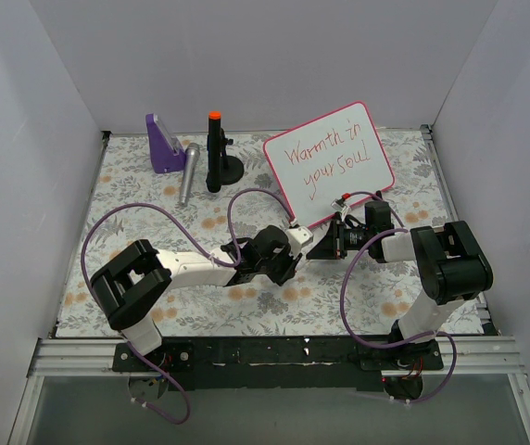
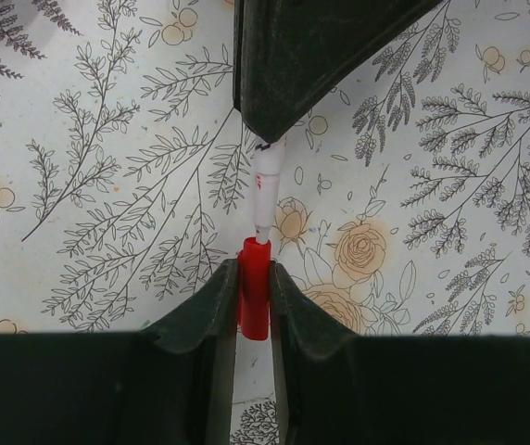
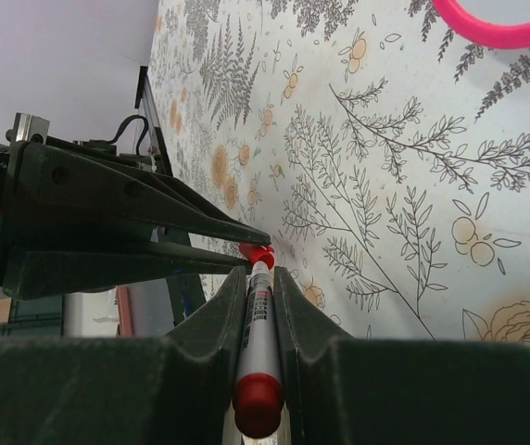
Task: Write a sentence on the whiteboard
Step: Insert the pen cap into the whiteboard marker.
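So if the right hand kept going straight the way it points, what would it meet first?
Probably the red cap pinched in the left hand: the marker held by the right hand has its tip right at it, with the left hand directly behind.

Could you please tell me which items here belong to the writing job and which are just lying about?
Job: whiteboard, red sentence, marker in right fingers, red cap in left fingers.
Lying about: purple wedge, silver cylinder, black orange-tipped stand.
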Motion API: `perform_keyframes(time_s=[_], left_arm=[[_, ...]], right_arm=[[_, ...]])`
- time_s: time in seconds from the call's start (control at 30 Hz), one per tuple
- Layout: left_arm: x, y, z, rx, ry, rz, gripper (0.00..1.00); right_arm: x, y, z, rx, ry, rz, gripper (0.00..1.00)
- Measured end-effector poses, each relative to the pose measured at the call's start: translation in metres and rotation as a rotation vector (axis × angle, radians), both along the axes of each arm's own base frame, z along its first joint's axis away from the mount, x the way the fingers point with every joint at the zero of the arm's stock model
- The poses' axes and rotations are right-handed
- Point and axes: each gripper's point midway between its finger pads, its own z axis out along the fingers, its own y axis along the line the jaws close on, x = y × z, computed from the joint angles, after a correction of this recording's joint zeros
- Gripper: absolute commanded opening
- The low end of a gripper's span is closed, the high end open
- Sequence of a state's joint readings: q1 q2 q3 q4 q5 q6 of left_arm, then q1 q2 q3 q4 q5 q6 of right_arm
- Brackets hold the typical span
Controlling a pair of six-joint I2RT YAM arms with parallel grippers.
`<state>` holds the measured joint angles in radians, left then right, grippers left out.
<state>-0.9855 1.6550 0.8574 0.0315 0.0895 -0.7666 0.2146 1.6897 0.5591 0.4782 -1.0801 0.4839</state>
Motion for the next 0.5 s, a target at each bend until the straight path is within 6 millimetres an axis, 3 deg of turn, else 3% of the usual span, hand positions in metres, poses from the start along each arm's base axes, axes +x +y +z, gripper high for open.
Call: perform_keyframes(time_s=[0.5], left_arm=[[0.0050,0.0013,0.0052,-0.032,-0.029,0.037,0.07]], right_arm=[[0.0032,0.0019,0.0045,0.021,0.003,-0.003,0.01]])
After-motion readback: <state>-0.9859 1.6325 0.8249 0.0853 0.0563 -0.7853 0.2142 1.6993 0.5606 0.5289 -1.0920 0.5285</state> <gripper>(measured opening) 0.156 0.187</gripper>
